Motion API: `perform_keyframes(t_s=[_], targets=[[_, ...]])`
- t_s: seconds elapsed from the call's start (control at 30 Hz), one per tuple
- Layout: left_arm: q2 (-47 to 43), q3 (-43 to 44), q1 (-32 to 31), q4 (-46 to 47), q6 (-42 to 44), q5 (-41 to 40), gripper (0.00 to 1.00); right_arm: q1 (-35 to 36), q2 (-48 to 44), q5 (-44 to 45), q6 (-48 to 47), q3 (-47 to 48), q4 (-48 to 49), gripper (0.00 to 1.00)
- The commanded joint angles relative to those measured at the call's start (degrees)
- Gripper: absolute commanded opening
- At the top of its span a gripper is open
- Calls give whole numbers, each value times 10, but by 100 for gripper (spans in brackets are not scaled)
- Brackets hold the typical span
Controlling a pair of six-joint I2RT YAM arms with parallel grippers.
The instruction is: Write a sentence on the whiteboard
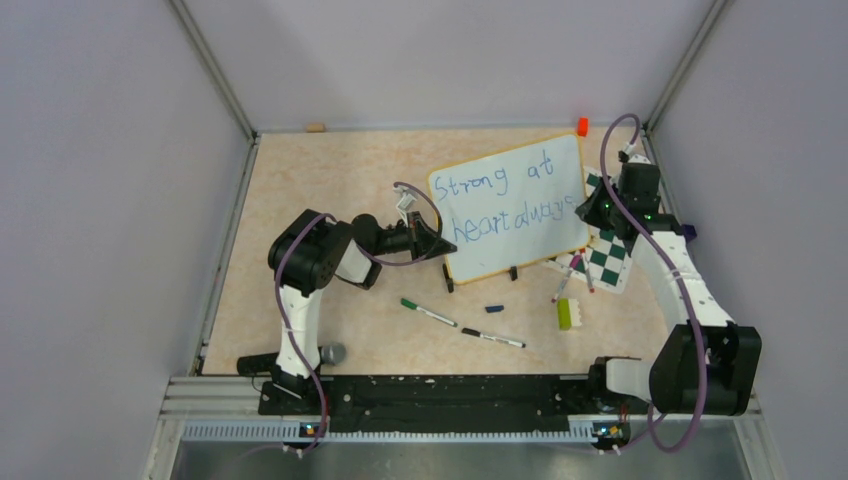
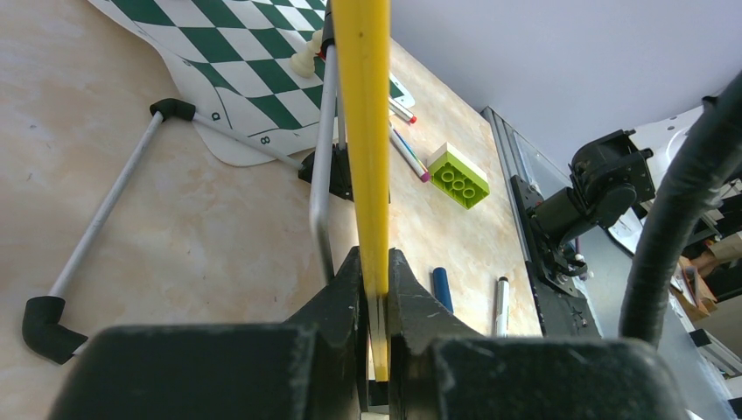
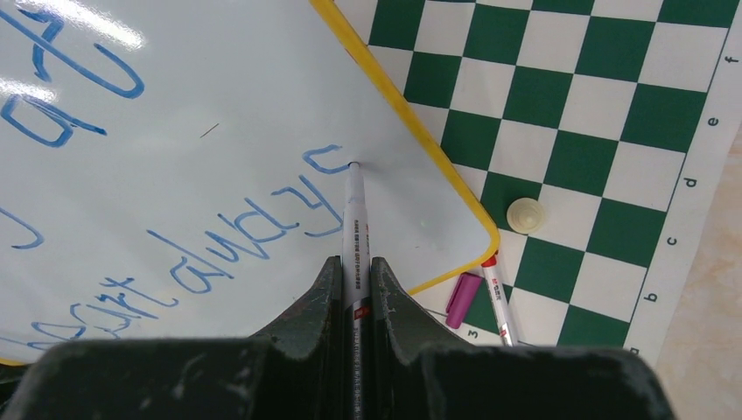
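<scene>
The whiteboard [image 1: 510,205] stands tilted on its black clip feet, white with a yellow-orange rim. The sentence [image 1: 505,200] in blue reads "Strong at" over "heart always"; its last letters show in the right wrist view [image 3: 254,219]. My left gripper [image 1: 437,243] is shut on the board's yellow rim [image 2: 363,131] at its left edge. My right gripper [image 1: 590,210] is shut on a white marker [image 3: 355,227], whose tip touches the whiteboard [image 3: 219,105] at the final "s", near the board's right edge.
A green-and-white chessboard [image 1: 605,255] lies under the board's right side with a white pawn [image 3: 526,214] and red and purple markers [image 3: 497,297]. On the table lie a green marker [image 1: 428,312], a black marker [image 1: 492,338], a blue cap [image 1: 494,309], a lime brick [image 1: 564,314] and an orange block [image 1: 582,126].
</scene>
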Motion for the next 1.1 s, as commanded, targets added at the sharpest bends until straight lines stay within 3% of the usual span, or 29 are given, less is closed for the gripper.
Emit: perform_keyframes(t_s=[0.0,0.47,1.07], targets=[[9,6,-13,52,25,75,0,-4,-1,31,12,7,16,0],[9,6,-13,52,24,76,0,-4,-8,31,-1,-5,-4,0],[7,5,-13,52,26,76,0,-4,-43,-44,6,-10,2,0]])
